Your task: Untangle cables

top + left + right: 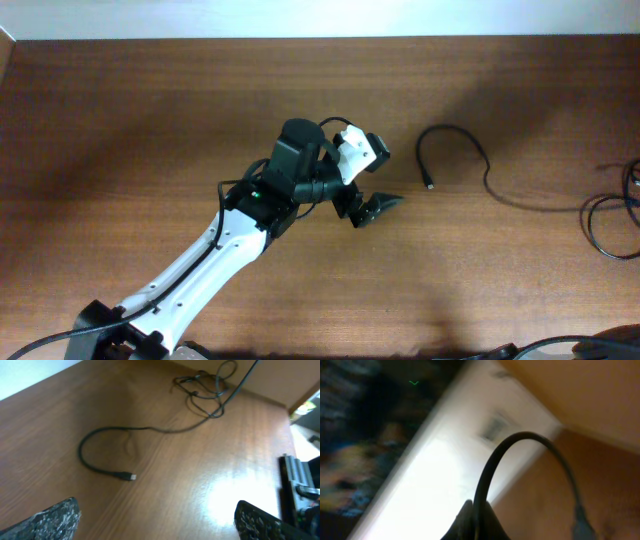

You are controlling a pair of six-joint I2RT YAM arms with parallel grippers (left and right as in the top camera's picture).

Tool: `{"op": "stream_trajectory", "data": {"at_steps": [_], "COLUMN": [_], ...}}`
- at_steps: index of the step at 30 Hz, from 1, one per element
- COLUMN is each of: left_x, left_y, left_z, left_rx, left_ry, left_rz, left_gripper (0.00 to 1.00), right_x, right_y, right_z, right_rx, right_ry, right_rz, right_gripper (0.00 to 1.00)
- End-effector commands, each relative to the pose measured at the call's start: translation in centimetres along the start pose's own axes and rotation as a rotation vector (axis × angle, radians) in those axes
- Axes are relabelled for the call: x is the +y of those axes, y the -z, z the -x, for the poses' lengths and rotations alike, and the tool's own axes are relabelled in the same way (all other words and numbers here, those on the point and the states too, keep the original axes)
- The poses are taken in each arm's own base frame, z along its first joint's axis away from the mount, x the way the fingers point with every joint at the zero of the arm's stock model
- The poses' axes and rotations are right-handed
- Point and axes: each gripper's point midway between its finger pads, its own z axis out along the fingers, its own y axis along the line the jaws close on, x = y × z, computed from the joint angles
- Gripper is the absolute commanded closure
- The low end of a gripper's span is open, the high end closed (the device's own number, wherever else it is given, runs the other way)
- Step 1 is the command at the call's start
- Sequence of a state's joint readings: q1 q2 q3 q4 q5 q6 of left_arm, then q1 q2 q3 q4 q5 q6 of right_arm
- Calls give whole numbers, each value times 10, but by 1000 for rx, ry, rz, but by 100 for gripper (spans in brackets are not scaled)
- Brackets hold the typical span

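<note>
Black cable (80, 452) curls on the wooden bench (150, 120), its plug end just right of the left gripper (373, 208), which gapes wide and empty; its length trails rightward to the knotted cables (612, 228).

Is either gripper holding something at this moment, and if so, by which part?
The left gripper is open and holds nothing. The right gripper seems to pinch a black cable a little behind its plug end, though that view is blurred.

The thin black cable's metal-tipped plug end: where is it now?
Overhead: metal-tipped plug end rests on brown wooden table, right of centre, just beyond the left arm's open jaws.
</note>
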State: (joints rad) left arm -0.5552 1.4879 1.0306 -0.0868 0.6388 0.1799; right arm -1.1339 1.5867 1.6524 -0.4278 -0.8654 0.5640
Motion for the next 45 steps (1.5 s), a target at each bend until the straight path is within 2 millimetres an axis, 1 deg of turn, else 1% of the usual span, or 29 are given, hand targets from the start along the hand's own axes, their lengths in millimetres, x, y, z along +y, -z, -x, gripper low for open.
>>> {"op": "stream_trajectory", "data": {"at_steps": [1, 2, 4, 7, 8, 9, 11, 12, 13, 14, 15, 16, 17, 20, 22, 23, 24, 25, 26, 27, 30, 31, 32, 35, 36, 38, 39, 44, 45], "left_x": [-15, -16, -19, -30, -31, -31, -33, -34, -36, -38, -39, -39, -39, -47, -53, -55, -57, -57, -59, -61, -65, -67, -69, -72, -74, -76, -75, -75, -75], "left_y": [4, 5, 6, 8, 8, 8, 9, 9, 9, 10, 10, 10, 10, 19, 32, 39, 43, 49, 53, 58, 64, 66, 69, 75, 77, 80, 80, 80, 80], "left_z": [12, 13, 15, 17, 17, 17, 18, 18, 18, 19, 19, 19, 20, 34, 48, 55, 59, 65, 69, 73, 75, 76, 78, 81, 81, 82, 82, 82, 82], "left_rx": [-35, -36, -42, -50, -51, -52, -53, -52, -54, -56, -56, -56, -58, -104, -141, -158, -170, -185, -196, -208, -212, -214, -221, -228, -228, -231, -231, -231, -232], "left_ry": [-2, 6, 15, 36, 37, 38, 48, 57, 56, 56, 57, 56, 55, 14, -19, -36, -47, -61, -71, -82, -86, -87, -93, -100, -100, -102, -102, -102, -103], "left_rz": [-76, -76, -96, -158, -161, -163, -173, -182, -191, -203, -207, -208, -209, -230, -218, -206, -198, -174, -165, -160, -160, -159, -158, -157, -157, -156, -152, -153, -152], "left_gripper": [1, 1, 1, 1, 1, 1, 1, 1, 1, 1, 1, 1, 1, 1, 1, 1, 1, 1, 1, 1, 1, 1, 1, 1, 1, 1, 1, 1, 1], "right_x": [-49, -60, -97, -127, -123, -116, -95, -89, -85, -76, -68, -50, -23, 19, 41, 47, 51, 58, 64, 71, 64, 64, 65, 65, 64, 64, 60, 21, 15], "right_y": [-15, -21, -43, -71, -83, -89, -100, -103, -104, -105, -106, -106, -105, -105, -106, -106, -104, -99, -93, -82, -59, -54, -44, -44, -47, -45, -44, -40, -41], "right_z": [0, -6, -30, -64, -72, -72, -63, -59, -57, -62, -66, -74, -92, -135, -183, -210, -234, -264, -287, -322, -376, -386, -404, -429, -434, -455, -464, -498, -504], "right_rx": [-34, -19, 56, 171, 204, 211, 188, 174, 169, 187, 203, 239, 302, 435, 565, 639, 712, 803, 873, 987, 1189, 1228, 1294, 1329, 1324, 1336, 1350, 1384, 1374], "right_ry": [150, 151, 103, 44, 65, 114, 250, 272, 283, 276, 271, 259, 236, 237, 255, 271, 290, 313, 339, 405, 638, 699, 811, 1037, 1086, 1104, 1108, 1057, 1026], "right_rz": [-268, -315, -427, -433, -373, -322, -235, -219, -200, -146, -99, 13, 152, 337, 387, 379, 365, 352, 345, 332, 234, 227, 208, 154, 140, 155, 160, 115, 90], "right_gripper": [96, 94, 94, 94, 94, 94, 90, 81, 38, 1, 1, 1, 1, 1, 1, 0, 3, 7, 9, 9, 9, 10, 9, 10, 13, 16, 17, 16, 19]}}
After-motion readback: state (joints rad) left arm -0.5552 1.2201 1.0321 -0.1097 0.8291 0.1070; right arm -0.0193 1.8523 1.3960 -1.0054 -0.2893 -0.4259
